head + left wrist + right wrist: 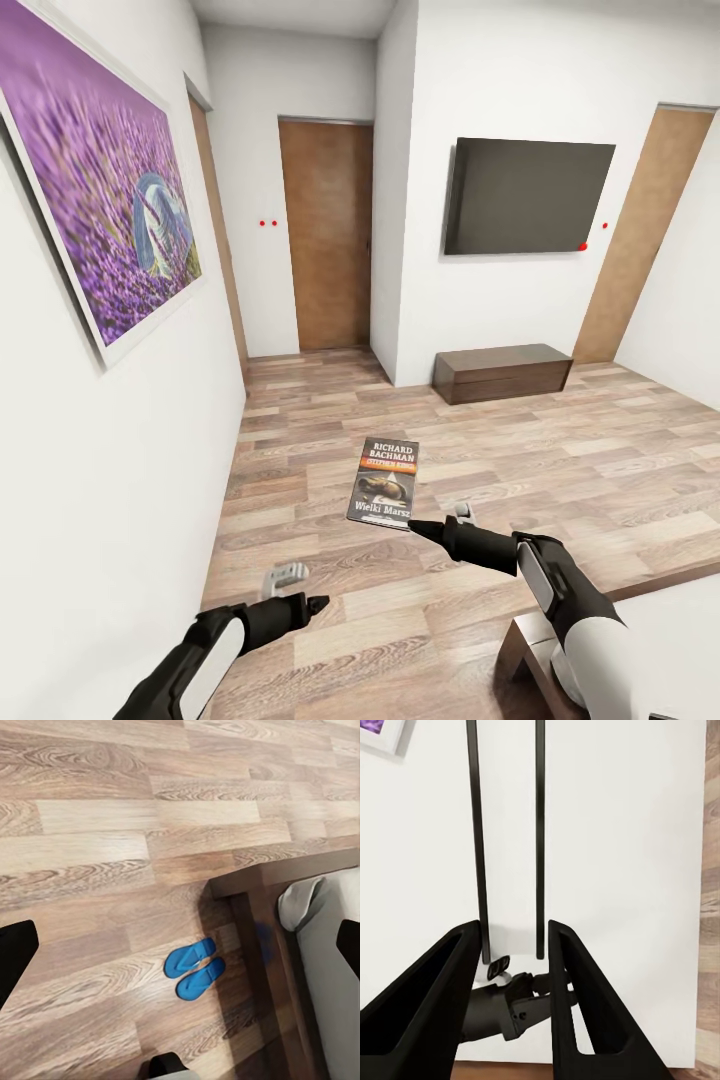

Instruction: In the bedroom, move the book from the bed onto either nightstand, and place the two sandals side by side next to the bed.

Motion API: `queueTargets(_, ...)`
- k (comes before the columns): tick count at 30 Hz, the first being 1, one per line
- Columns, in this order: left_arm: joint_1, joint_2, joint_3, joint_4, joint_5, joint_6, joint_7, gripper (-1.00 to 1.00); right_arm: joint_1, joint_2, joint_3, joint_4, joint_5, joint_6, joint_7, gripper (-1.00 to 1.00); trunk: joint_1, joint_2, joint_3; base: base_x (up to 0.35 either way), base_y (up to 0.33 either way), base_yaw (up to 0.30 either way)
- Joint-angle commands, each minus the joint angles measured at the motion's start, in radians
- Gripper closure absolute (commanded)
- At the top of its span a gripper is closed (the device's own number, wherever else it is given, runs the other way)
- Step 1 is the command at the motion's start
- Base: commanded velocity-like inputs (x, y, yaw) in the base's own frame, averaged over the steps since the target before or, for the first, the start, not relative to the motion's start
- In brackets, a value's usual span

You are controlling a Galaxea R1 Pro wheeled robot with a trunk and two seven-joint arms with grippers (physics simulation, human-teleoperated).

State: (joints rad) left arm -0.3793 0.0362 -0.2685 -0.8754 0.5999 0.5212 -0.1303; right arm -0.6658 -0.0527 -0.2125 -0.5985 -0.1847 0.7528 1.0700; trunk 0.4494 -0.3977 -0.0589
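Book hangs above the wood-plank floor, its cover facing the head camera with "Richard Bachman" in white lettering over an orange band and a greyish picture below; its lower corner sits at the tip of the right gripper, whose dark fingers reach toward it from the bed side of the room. In the right wrist view the book appears edge-on as a thin white slab with dark edges, standing between the two black fingers of that gripper, which are clamped on its lower end. Beyond the book from the robot stands the long low dark cabinet against the white wall, with a dark screen mounted above it and a brown door to the cabinet's left. A purple flower picture hangs on the wall nearest the left arm. The left gripper is held high over the floor, well apart from the book; its fingertips sit at opposite edges of the left wrist view, so its jaws stand wide apart. That view shows the two blue sandals lying side by side on the planks, just beside the dark wooden corner of the bed, whose pale mattress shows past the frame.
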Motion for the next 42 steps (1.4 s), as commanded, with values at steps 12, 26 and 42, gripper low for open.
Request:
queueTargets(12,-0.001,-0.002,-0.02,0.002,0.003,0.0,0.001,-1.0,-0.001,0.0,-0.001,0.001,-0.002,0.003,0.001,1.0,0.001,-0.002,-0.002,0.0,0.0,0.0)
queueTargets(26,-0.001,-0.003,-0.032,0.003,0.003,0.0,0.0,-1.0,-0.001,0.001,-0.001,0.002,-0.001,0.001,0.002,1.0,0.001,-0.002,-0.002,0.0,0.0,0.0)
queueTargets(42,-0.001,-0.005,-0.044,0.004,0.003,-0.001,0.003,-1.0,-0.001,0.001,-0.001,0.002,-0.001,0.0,0.0,1.0,0.001,-0.002,-0.002,0.0,0.0,0.0)
